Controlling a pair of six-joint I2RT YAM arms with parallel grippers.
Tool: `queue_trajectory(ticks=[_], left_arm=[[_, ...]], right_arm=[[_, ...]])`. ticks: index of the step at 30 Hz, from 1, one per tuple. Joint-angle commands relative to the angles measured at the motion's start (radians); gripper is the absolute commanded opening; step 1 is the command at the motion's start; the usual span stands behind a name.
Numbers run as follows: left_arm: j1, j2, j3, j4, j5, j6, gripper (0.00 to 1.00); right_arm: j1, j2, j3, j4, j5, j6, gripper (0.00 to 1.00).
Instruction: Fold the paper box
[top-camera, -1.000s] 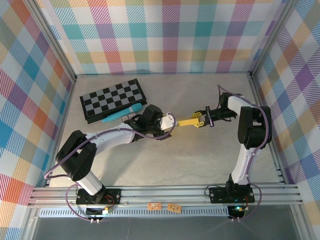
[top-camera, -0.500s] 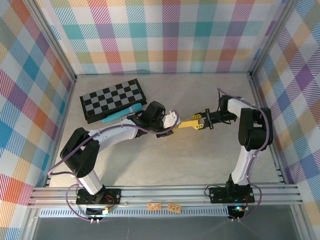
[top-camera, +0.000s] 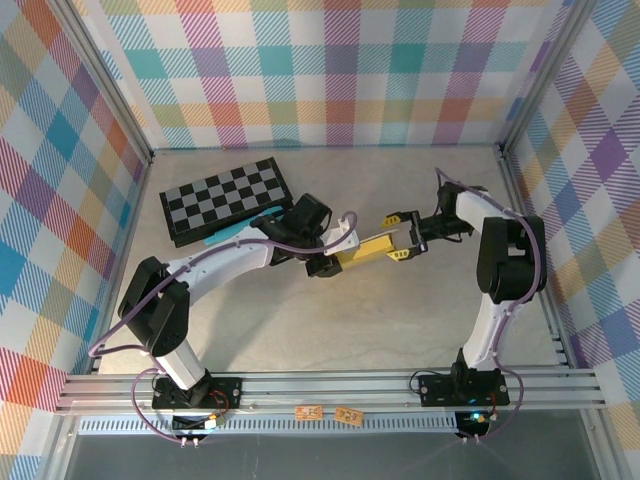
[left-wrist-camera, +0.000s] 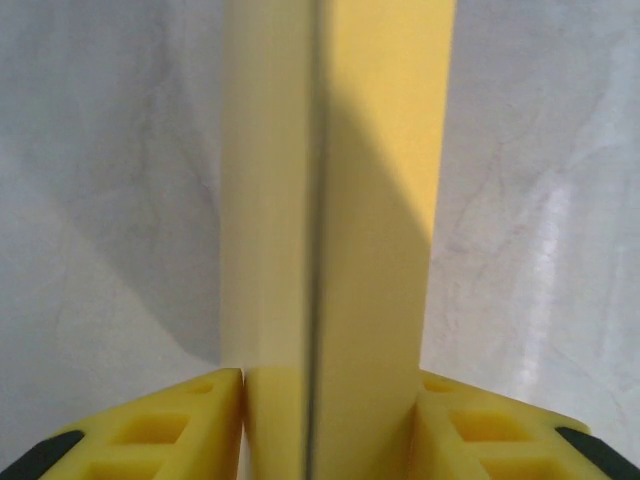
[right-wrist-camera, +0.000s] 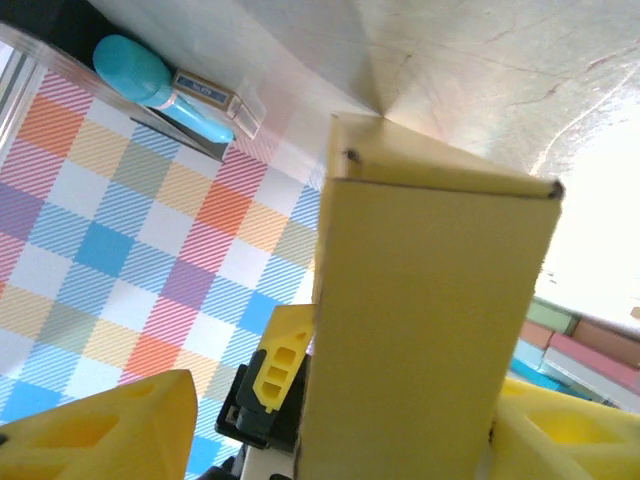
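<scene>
Table (top-camera: 400, 330) | left claw (top-camera: 338, 260) pinches paper box (top-camera: 368, 248) | right claw (top-camera: 398, 237) spread around its end

The paper box (right-wrist-camera: 425, 320) points end-on, its closed yellow end toward the lens, between the spread fingers of the right pincer (right-wrist-camera: 335, 430). One finger (right-wrist-camera: 100, 430) stands clear of the box; the other (right-wrist-camera: 565, 435) seems to touch it, though blur hides the contact. Beyond, a teal tube (right-wrist-camera: 150, 80) lies on the pale table (right-wrist-camera: 480, 60).
</scene>
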Motion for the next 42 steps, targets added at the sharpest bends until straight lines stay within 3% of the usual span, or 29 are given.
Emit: queue_trajectory(ticks=[1,10,13,19,23,27,31,34,42], left_arm=[[0.01,-0.021,0.048,-0.198,0.05,-0.006,0.4],[0.013,-0.016,0.097,-0.312,0.043,-0.012,0.4],[0.013,0.0,0.136,-0.346,0.039,-0.02,0.4],[0.013,0.07,0.197,-0.398,0.044,-0.042,0.35],[0.01,0.051,0.145,-0.34,0.032,-0.07,0.34],[-0.002,0.007,0.056,-0.245,0.001,-0.095,0.34],[-0.02,-0.023,-0.011,-0.18,-0.021,-0.117,0.34],[-0.036,-0.026,-0.03,-0.161,-0.04,-0.126,0.35],[-0.057,-0.023,-0.033,-0.149,-0.058,-0.147,0.36]], right_arm=[[-0.007,-0.075,0.044,-0.049,0.049,-0.01,0.72],[-0.036,-0.197,-0.012,-0.022,0.154,0.0,0.73],[-0.047,-0.253,-0.015,-0.031,0.241,-0.024,0.72],[-0.041,-0.43,-0.098,0.008,0.419,-0.062,0.59],[0.034,-0.57,-0.21,0.057,0.508,-0.063,0.52],[0.178,-0.712,-0.363,0.22,0.587,-0.002,0.47],[0.271,-0.811,-0.476,0.331,0.687,0.08,0.51],[0.28,-0.824,-0.52,0.394,0.683,0.102,0.56],[0.307,-0.776,-0.493,0.488,0.698,0.146,0.56]])
